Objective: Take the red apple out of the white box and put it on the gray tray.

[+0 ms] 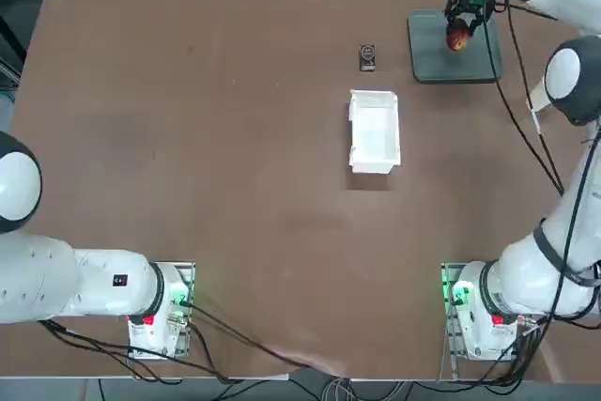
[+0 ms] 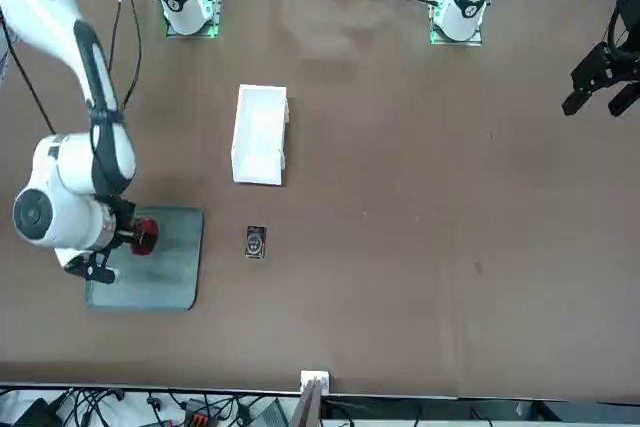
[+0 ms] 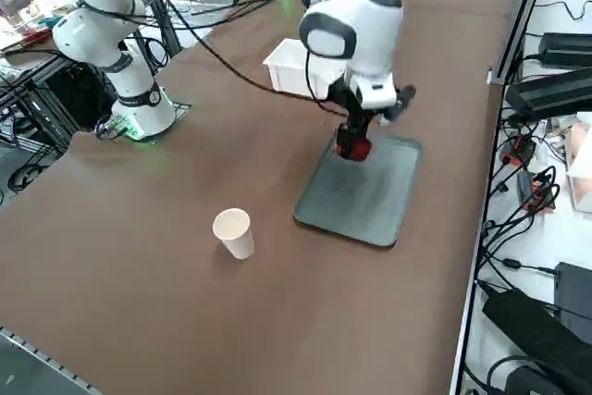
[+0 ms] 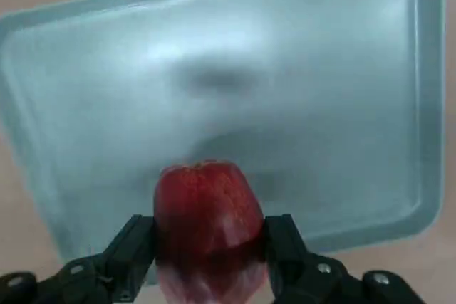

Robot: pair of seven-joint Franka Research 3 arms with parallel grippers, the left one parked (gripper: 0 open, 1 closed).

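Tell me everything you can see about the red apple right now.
The red apple is small, round and dark red with faint lighter speckles and a glossy skin. It sits clamped between the two black fingers of the right gripper, one finger pressing each side. It hangs over the gray tray, near one end of it. It does not touch the tray surface yet. It is out of the white box.

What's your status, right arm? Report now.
Right gripper shut on the red apple, above the gray tray. White box empty. Small dark object beside the tray, not in the way.
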